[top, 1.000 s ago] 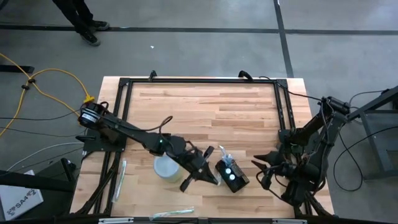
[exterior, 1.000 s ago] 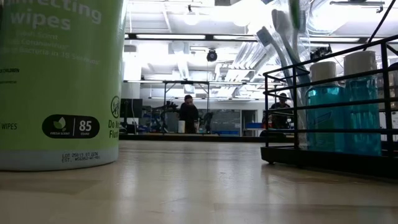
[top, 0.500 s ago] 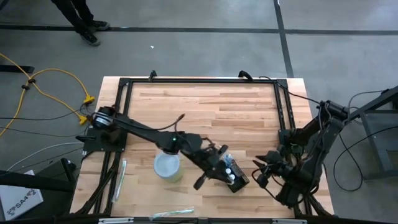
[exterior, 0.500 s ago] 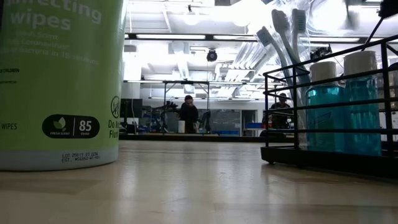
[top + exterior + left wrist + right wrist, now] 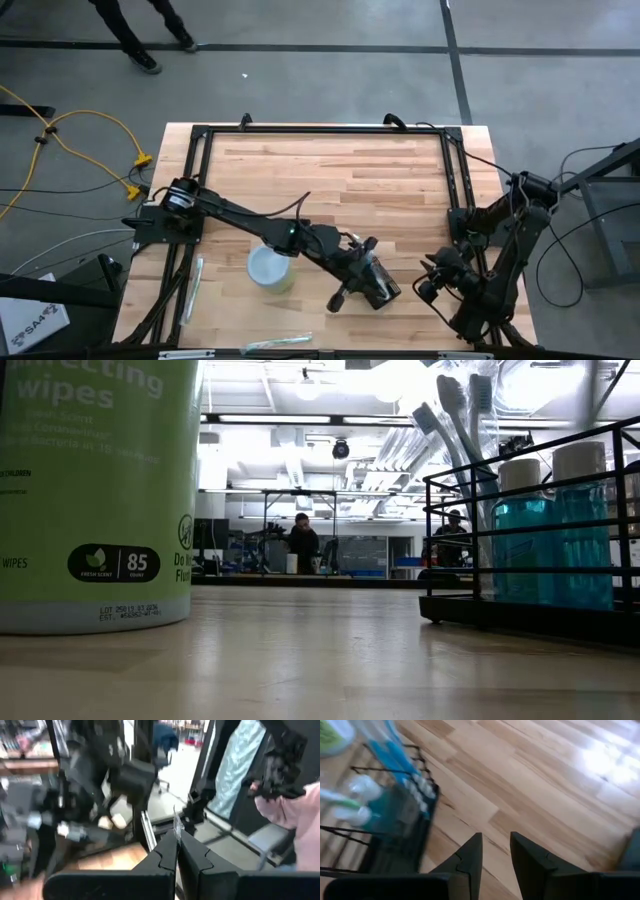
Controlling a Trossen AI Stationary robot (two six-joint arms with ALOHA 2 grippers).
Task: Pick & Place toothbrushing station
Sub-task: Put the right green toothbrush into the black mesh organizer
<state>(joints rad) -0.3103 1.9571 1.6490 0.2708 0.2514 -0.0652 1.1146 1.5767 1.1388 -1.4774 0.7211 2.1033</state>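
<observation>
Left gripper (image 5: 362,270) sits over your toothbrushing station (image 5: 381,289), fingers look nearly shut, probably pinching something thin. Careful, a bump could tip those bottles (image 5: 552,525).

The left claw (image 5: 362,272) covers most of the toothbrushing station (image 5: 381,289); its grip cannot be told.

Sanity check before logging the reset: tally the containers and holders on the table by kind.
Green wipes canister: 1
Blue bottles with white caps, standing in the station: 2
Black toothbrushing station: 1
Total: 4
</observation>
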